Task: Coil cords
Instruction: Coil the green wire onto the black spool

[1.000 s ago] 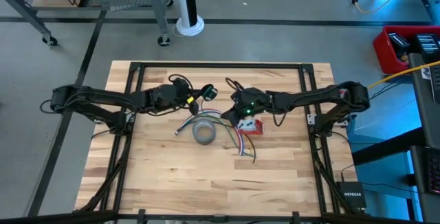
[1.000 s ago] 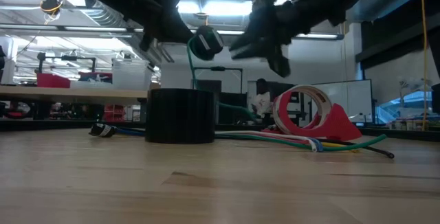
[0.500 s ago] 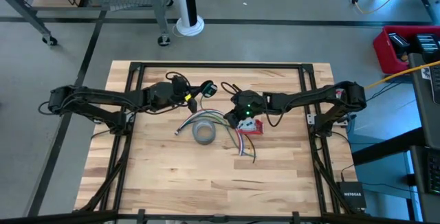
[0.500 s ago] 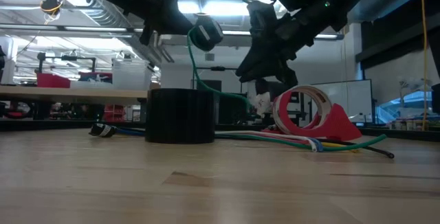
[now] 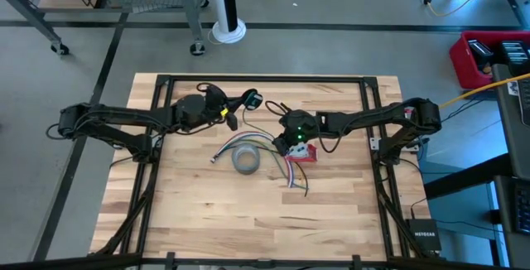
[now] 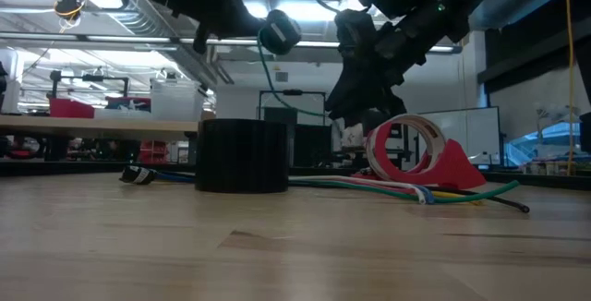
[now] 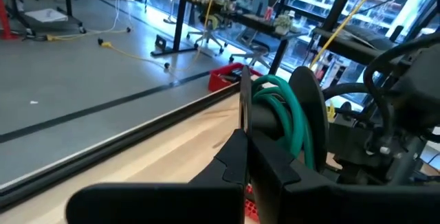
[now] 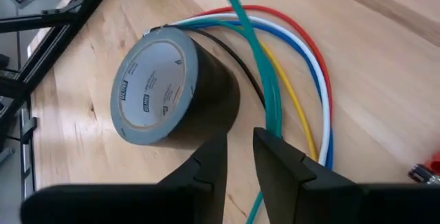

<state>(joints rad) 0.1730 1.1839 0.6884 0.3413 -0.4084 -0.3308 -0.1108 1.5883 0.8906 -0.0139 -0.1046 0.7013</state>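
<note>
- Two grippers work near the table's middle in the high view: the left gripper point(image 5: 240, 107) sits upper-centre, the right gripper point(image 5: 286, 140) just right of the grey tape roll point(image 5: 245, 159).
- Left jaws are pressed together, pinching the rim of a black spool wound with the green cord point(image 7: 278, 110), held up off the wood; in the low view it hangs at upper-centre point(image 6: 278, 31).
- From that spool, the cord's free length drops down toward the right gripper; in the right wrist view the green cord point(image 8: 260, 66) runs lengthwise between that gripper's fingers point(image 8: 275, 162).
- Right jaws stand partly spread around the strand; whether they touch it, I cannot tell.
- Beside it lie red, white, blue and yellow wires point(image 8: 317, 93), fanned out from behind the tape roll.
- Judged from this, the next wrap turns on the strand's long axis running from the left gripper's spool straight to the right gripper, which is nearer the slack.
</note>
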